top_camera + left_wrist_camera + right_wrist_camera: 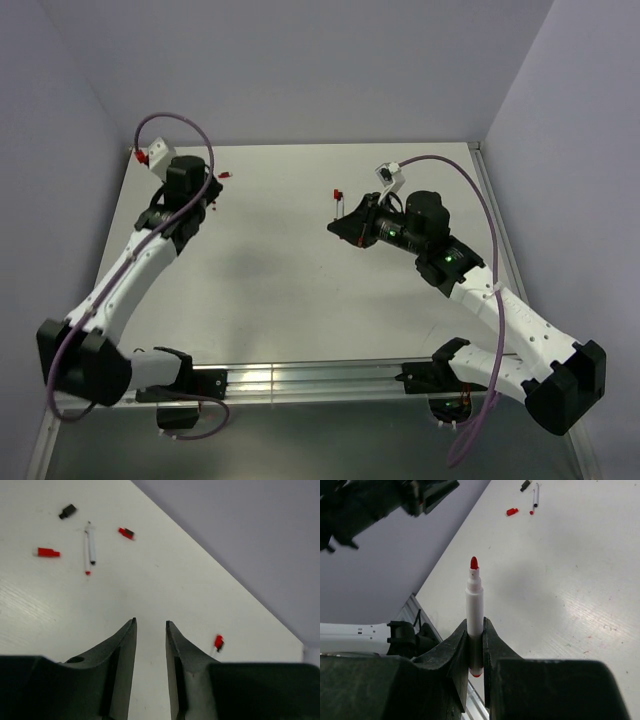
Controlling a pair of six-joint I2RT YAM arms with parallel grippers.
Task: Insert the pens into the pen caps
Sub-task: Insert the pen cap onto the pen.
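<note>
My right gripper (475,630) is shut on a white pen (474,605), which stands straight out from the jaws with its uncapped red tip pointing away. My left gripper (150,623) is open above bare table with nothing between its fingers. Beyond it lie two thin pens (90,544) side by side, a black pen cap (67,511), a red cap (48,552) and another red cap (126,532). A third red cap (218,641) lies to the right of the fingers. In the top view, the left gripper (203,202) is at the back left and the right gripper (338,226) is mid-table.
The back wall meets the table (210,600) just beyond the left gripper. The pen's red tip shows just beyond the right gripper in the top view. Purple cables (180,125) loop over both arms. The metal rail (310,378) runs along the near edge.
</note>
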